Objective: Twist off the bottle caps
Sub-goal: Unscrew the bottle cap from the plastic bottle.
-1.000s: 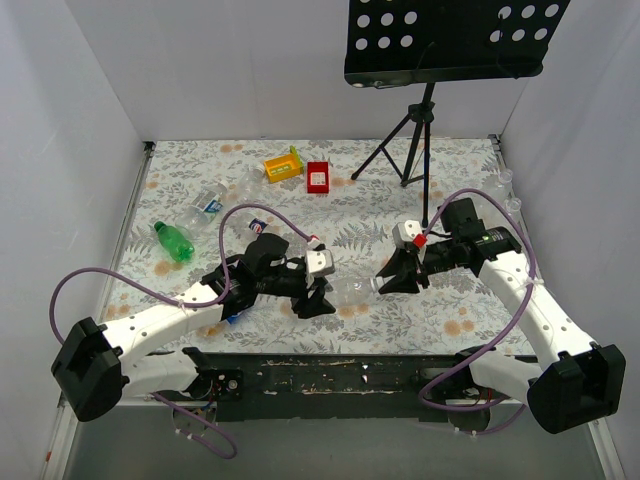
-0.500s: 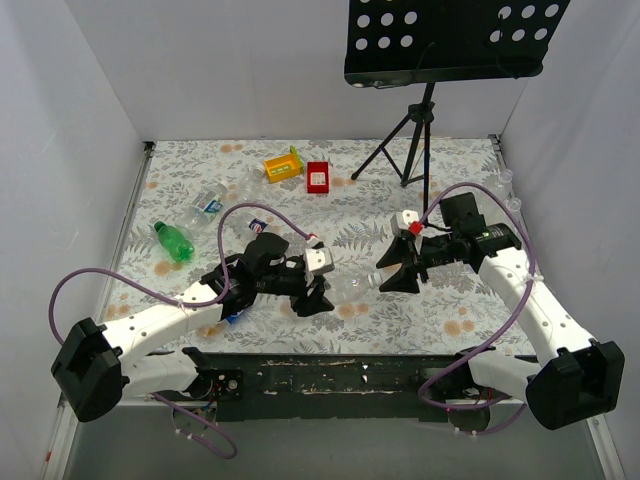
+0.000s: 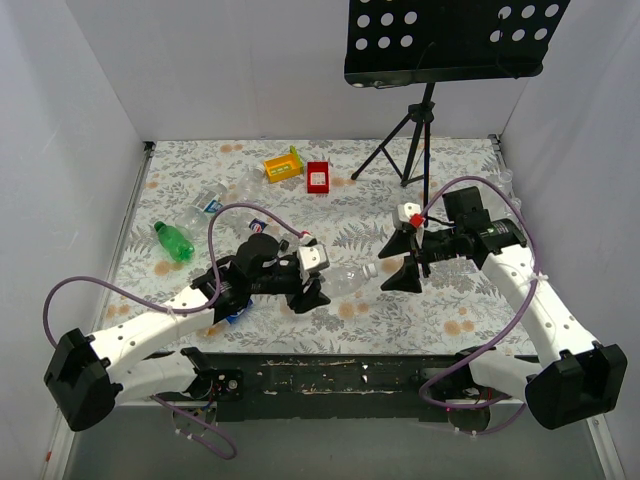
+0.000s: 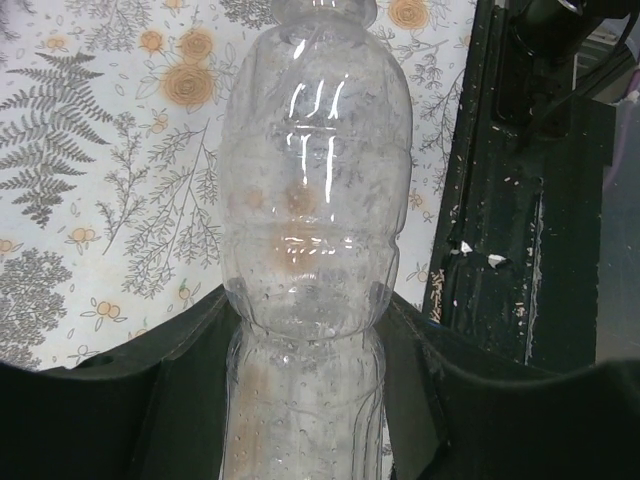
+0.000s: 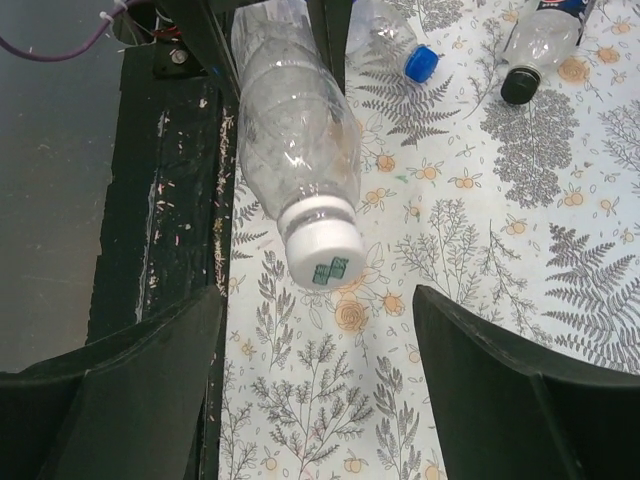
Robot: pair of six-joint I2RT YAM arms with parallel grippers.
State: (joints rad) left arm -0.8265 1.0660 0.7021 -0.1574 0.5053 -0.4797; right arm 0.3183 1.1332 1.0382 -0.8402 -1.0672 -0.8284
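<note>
A clear bottle (image 3: 342, 282) is held lying level well above the table, with my left gripper (image 3: 312, 290) shut around its waist (image 4: 305, 330). Its white bottle cap (image 3: 368, 271) points right, at my right gripper (image 3: 398, 262). In the right wrist view this cap (image 5: 322, 255), marked with a green sign, sits on the bottle's neck a little ahead of my right gripper (image 5: 318, 300). That gripper is open; its black fingers (image 5: 150, 380) stand wide on either side and touch nothing. Further off lie bottles with a blue cap (image 5: 421, 64) and a dark cap (image 5: 520, 86).
A green bottle (image 3: 173, 241) and clear bottles (image 3: 205, 205) lie at the left of the table. Yellow (image 3: 283, 165) and red (image 3: 318, 177) trays stand at the back. A black tripod stand (image 3: 415, 140) rises at the back right. The dark table edge (image 5: 170, 200) runs below the held bottle.
My right gripper has opened and let go of the white cap. The left arm has shifted the held bottle slightly away from the near edge.
</note>
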